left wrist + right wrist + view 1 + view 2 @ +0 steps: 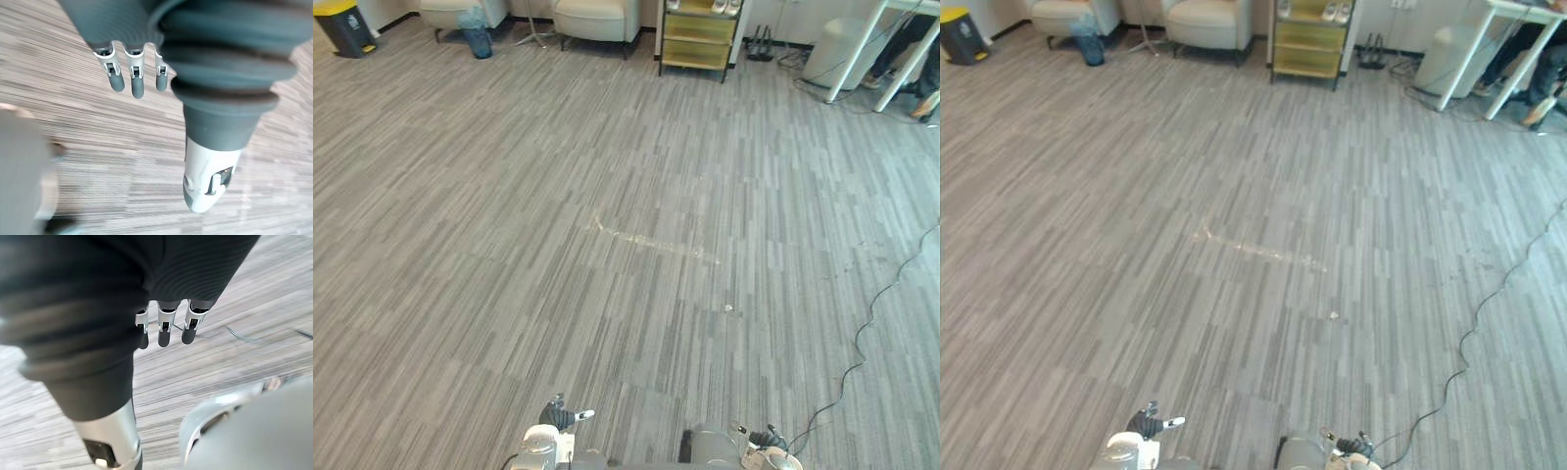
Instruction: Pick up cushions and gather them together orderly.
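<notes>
My left hand [558, 417] hangs low at the bottom edge of the head views, over grey striped carpet [626, 245]. Its fingers [132, 73] and thumb [209, 181] are straight and hold nothing. My right hand [768, 438] hangs low at the bottom right, also over bare carpet. In the right wrist view its fingers [166, 328] point straight down, with the thumb [112, 445] apart from them and nothing between.
Two beige armchairs [597, 18] [460, 12] stand along the far wall, with a yellow shelf cart [697, 37] beside them. A black bin with a yellow lid [342, 27] is far left. A white table's legs [867, 44] and a person's legs [915, 69] are far right.
</notes>
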Controlling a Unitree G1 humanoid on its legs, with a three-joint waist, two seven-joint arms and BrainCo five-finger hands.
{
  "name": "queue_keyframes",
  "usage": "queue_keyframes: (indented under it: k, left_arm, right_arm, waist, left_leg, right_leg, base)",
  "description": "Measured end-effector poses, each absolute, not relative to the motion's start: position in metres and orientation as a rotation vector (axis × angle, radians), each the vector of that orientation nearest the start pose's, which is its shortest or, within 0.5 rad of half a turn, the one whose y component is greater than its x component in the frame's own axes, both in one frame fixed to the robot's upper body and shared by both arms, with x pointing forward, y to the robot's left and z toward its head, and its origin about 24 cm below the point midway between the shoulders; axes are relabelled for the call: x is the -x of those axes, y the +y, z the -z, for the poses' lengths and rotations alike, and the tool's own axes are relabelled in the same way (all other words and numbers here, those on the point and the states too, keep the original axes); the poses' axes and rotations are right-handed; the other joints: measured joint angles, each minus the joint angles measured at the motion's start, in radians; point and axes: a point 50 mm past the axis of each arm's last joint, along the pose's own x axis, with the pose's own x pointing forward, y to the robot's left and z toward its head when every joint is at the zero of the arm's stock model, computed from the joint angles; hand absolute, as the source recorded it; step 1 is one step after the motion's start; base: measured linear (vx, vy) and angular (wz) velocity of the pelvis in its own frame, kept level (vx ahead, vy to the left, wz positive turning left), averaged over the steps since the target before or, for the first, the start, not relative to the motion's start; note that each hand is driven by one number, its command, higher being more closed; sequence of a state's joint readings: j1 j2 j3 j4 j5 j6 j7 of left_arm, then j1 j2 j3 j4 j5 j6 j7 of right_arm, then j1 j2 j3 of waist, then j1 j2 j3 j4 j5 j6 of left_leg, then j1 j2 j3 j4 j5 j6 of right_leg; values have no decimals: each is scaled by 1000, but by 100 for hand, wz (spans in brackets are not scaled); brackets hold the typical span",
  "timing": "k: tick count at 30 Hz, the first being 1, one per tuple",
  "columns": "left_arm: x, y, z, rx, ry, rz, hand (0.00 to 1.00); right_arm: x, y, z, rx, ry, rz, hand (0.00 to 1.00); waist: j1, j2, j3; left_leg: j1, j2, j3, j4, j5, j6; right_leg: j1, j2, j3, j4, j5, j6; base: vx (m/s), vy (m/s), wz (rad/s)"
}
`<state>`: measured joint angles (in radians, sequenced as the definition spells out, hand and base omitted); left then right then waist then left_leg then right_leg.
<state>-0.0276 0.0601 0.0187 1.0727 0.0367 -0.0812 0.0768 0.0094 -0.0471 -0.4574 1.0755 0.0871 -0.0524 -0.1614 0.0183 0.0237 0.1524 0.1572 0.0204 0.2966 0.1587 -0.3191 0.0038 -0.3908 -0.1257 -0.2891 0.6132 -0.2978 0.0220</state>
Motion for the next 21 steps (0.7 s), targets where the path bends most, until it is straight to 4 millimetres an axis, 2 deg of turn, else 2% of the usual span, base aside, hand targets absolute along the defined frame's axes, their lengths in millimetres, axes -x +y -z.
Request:
queue_keyframes:
  k: [2,3,4,5,6,7,8,9,10,11,13,14,15,16,17,18,19,20,21]
  left_arm:
    - [-139,178,150,-121,966,-92,0]
    - [-133,178,153,-122,987,-91,0]
    - [-130,174,155,-106,999,-86,0]
    - [-130,172,155,-100,1001,-84,0]
    - [-130,170,155,-97,1002,-83,0]
    - [-131,168,155,-56,997,-115,0]
    - [-131,166,155,-27,996,-135,0]
    - [-131,165,155,-17,992,-139,0]
    - [-133,164,152,-4,967,-146,0]
    - [-136,165,150,-1,950,-145,0]
    - [-139,165,148,-2,933,-141,0]
    - [-141,166,147,-3,922,-143,0]
    - [-142,166,147,-4,918,-143,0]
    - [-143,166,146,-3,910,-142,0]
    - [-144,165,145,-5,902,-135,0]
    - [-143,163,146,-14,900,-121,0]
    - [-143,164,146,-17,900,-119,0]
    - [-143,170,145,-39,899,-119,0]
    - [-143,173,146,-49,907,-119,0]
  right_arm:
    - [-108,-228,153,-184,1006,630,0]
    - [-97,-231,155,-173,1031,637,0]
    - [-99,-238,153,-160,1022,649,0]
    - [-103,-240,152,-157,1010,650,0]
    - [-104,-240,151,-160,1006,652,0]
    - [-105,-241,151,-167,998,658,0]
    - [-104,-238,152,-170,1004,651,0]
    - [-102,-234,153,-171,1009,641,0]
    - [-105,-232,152,-171,996,632,0]
    - [-109,-230,151,-169,982,619,0]
    - [-114,-227,150,-180,963,613,0]
    - [-114,-226,150,-196,966,622,0]
    - [-113,-226,150,-201,968,627,0]
    - [-114,-226,150,-205,966,629,0]
    - [-108,-227,152,-204,980,636,0]
    - [-103,-230,153,-195,1000,646,0]
    - [-102,-230,154,-193,1008,646,0]
    - [-100,-224,157,-201,1030,637,0]
    - [-98,-222,157,-203,1035,637,0]
  waist:
    - [-17,0,1]
    - [-25,3,-1]
    - [-16,32,-10]
    - [-16,35,-6]
    - [-16,38,-5]
    - [-17,46,1]
    - [-15,51,10]
    - [-13,51,14]
    - [-7,50,20]
    - [3,47,22]
    - [15,48,24]
    - [24,47,24]
    - [25,47,24]
    - [31,45,24]
    - [32,47,24]
    - [40,54,19]
    - [47,53,18]
    - [52,22,-9]
    - [35,-2,-24]
  left_leg:
    - [33,11,-8,-28,-13,-28]
    - [62,22,-38,-32,-20,-50]
    - [51,58,-59,-1,-10,-77]
    - [32,55,-77,59,15,-117]
    - [20,56,-83,88,28,-128]
    - [-36,70,-103,288,96,-127]
    - [-100,97,-118,511,194,-114]
    - [-140,118,-114,634,200,-101]
    - [-221,162,-91,831,171,-63]
    - [-267,175,-70,883,149,-49]
    - [-367,181,-39,863,97,-33]
    - [-421,167,-23,753,68,-32]
    - [-439,153,-16,673,65,-37]
    - [-457,117,-9,495,70,-47]
    - [-466,68,-22,242,134,-76]
    - [-472,46,-55,76,239,-91]
    - [-471,41,-63,64,290,-93]
    - [-475,-3,-63,89,324,-11]
    - [-506,-24,-65,153,277,42]
  right_leg:
    - [-36,39,-2,-196,131,-13]
    - [-24,78,15,-258,301,-99]
    - [-27,91,10,-235,271,-107]
    - [-27,88,11,-214,240,-111]
    - [-22,88,12,-209,228,-114]
    - [42,93,14,-217,188,-112]
    - [123,97,23,-247,161,-113]
    - [175,104,27,-267,148,-114]
    - [261,115,47,-299,118,-114]
    - [300,115,69,-311,99,-112]
    - [378,112,102,-353,69,-111]
    - [420,102,119,-380,57,-98]
    - [434,95,127,-390,49,-91]
    - [462,76,139,-398,28,-71]
    - [502,56,152,-423,5,-47]
    - [541,56,166,-462,-9,-29]
    - [557,54,175,-477,-12,-24]
    - [586,23,196,-508,-20,-6]
    - [580,-2,199,-483,-12,7]
  base:
    - [575,-160,24]
    - [565,-177,2]
    - [703,-251,-4]
    - [460,-186,-18]
    - [568,-260,-6]
    - [547,-220,-8]
    - [541,-186,-7]
    - [599,-133,-18]
    - [454,-75,-33]
    - [518,-65,-53]
    - [369,0,-45]
    - [410,54,-31]
    - [415,69,-36]
    - [581,123,-30]
    - [529,122,-37]
    - [559,147,-34]
    - [649,160,-38]
    - [696,144,-13]
    - [721,127,0]
